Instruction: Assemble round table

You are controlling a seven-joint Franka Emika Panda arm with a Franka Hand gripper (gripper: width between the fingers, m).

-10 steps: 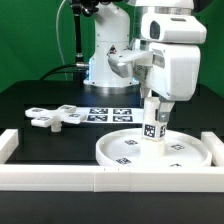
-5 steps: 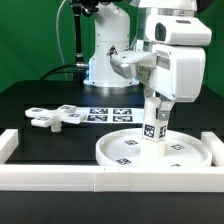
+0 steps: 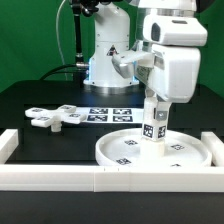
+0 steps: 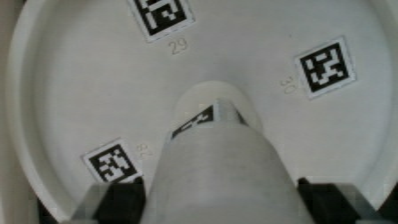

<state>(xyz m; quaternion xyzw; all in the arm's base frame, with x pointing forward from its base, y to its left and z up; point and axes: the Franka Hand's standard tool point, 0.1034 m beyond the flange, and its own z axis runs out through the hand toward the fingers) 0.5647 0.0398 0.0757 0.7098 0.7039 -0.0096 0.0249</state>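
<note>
The claw [image 3: 155, 101] clamps the post [image 3: 153, 128] upright mid-disc [image 3: 115, 152], likely for screwing in; the foot [image 3: 55, 117] lies at ten o'clock.

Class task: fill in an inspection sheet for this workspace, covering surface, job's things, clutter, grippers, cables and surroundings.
Surface: black table, white frame along its front and sides.
Job's things: post upright at the middle of the round disc; cross-shaped foot lying apart, toward the exterior view's left.
Clutter: nothing seen beyond the marker board.
Grippers: gripper shut on the post's upper part.
Cables: dark cable behind the arm base.
Surroundings: green backdrop.
</note>
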